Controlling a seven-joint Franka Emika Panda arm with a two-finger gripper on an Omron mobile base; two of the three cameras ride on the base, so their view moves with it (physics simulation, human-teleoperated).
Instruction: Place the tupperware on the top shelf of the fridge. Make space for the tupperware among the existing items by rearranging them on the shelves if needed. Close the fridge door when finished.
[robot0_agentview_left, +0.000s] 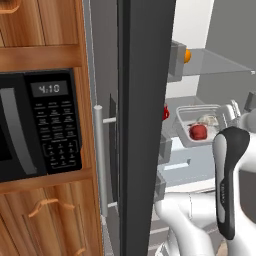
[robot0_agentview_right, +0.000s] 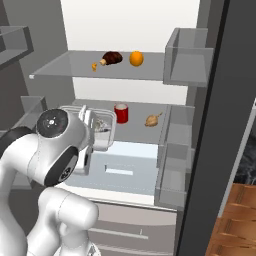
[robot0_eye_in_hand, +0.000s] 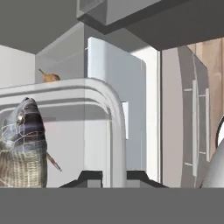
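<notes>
the gripper (robot0_eye_in_hand: 114, 177) pinches the rim of the tupperware (robot0_agentview_left: 198, 126), holding it inside the open fridge (robot0_agentview_right: 130, 30) just above the lower shelf, beside a red can (robot0_agentview_right: 121, 113). the top shelf (robot0_agentview_right: 60, 67) above carries an orange (robot0_agentview_right: 136, 58) and a brown food (robot0_agentview_right: 111, 58).

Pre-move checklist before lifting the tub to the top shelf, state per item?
1. Grip: gripper fingers straddle the rim of the clear rectangular tupperware; whether they actually clamp it: cannot tell.
2. Tub position: at the middle shelf level, not yet at the thin translucent top shelf: not ok.
3. Space on top shelf: brown drumstick-like food, round orange and a small orange bit sit right of centre, left part bare: ok.
4. Neighbours: red can and brownish onion stand apart to the tub's right: ok.
5. Dark-edged fridge door open: ok.
6. Clearance under the top shelf for the lift: cannot tell.
</notes>
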